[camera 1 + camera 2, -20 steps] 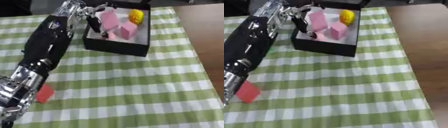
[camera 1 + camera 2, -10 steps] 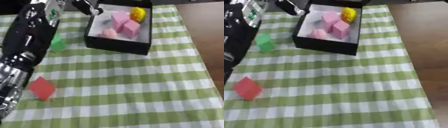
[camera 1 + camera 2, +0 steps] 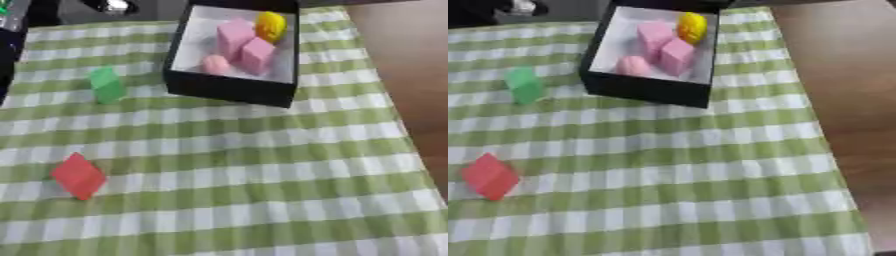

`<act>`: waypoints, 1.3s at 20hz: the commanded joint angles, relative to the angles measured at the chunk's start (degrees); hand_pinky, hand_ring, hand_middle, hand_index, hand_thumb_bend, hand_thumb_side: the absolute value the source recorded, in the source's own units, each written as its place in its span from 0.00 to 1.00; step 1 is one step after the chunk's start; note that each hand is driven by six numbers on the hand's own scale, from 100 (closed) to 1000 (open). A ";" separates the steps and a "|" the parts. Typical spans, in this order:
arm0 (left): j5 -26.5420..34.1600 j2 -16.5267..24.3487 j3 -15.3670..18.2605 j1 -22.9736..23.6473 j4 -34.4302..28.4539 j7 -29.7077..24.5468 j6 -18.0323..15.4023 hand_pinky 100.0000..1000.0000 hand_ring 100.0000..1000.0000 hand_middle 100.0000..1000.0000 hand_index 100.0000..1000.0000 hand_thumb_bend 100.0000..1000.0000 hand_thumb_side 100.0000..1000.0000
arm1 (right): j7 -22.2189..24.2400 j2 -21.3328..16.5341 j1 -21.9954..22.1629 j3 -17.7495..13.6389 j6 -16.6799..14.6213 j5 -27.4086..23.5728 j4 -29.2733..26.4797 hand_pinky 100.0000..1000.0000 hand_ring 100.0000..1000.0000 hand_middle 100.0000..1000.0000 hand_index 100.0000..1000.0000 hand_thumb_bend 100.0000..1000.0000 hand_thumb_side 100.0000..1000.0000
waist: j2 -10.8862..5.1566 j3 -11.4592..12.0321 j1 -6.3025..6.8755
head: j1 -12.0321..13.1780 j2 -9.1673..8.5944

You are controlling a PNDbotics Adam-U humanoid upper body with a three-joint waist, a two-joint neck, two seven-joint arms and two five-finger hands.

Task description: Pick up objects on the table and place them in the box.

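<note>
two blocks are still waiting on the checked cloth (image 3: 262, 165), the green block (image 3: 107, 85) lying near its far left edge beside the box (image 3: 229, 90) and the red block (image 3: 78, 175) sitting at its left edge, and i'm judging both light, stiff and easiest pinched across flat faces, though i'm seeing neither hand to tell its state.

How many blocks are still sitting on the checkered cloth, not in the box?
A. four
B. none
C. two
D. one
C: a green block lies left of the black box and a red block lies nearer the front on the green checkered cloth; the pink pieces and the yellow piece are already inside the box.
</note>
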 commanded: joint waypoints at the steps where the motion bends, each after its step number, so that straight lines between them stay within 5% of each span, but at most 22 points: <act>1: -1.28 3.19 -0.24 -0.17 0.34 -3.52 0.90 0.95 0.93 0.80 0.87 0.49 0.33 | -0.39 -2.17 -0.27 -0.88 -0.08 0.42 -1.01 1.00 0.63 0.51 0.71 0.00 0.47 | -2.07 0.11 0.15 | -0.35 0.09; 2: -1.97 3.38 -0.36 0.17 1.05 -4.13 1.14 0.95 0.93 0.80 0.87 0.49 0.48 | -0.43 -2.17 -0.23 -0.90 -0.12 0.45 -1.01 1.00 0.63 0.51 0.71 0.00 0.47 | -2.11 0.18 0.12 | -0.38 0.07; 8: -1.41 3.05 0.45 1.51 7.04 -5.39 2.30 0.95 0.91 0.78 0.85 0.46 0.62 | -0.63 -2.08 0.04 -1.01 -0.18 0.57 -1.01 1.00 0.63 0.51 0.71 0.00 0.47 | -2.21 0.36 -0.01 | -0.58 -0.11; 26: -2.86 1.69 -1.53 4.45 10.83 -5.87 2.37 0.95 0.90 0.77 0.84 0.53 0.66 | -0.84 -1.57 0.63 -1.27 0.28 0.75 -1.01 1.00 0.63 0.51 0.71 0.00 0.47 | -2.00 0.49 0.03 | -0.14 0.25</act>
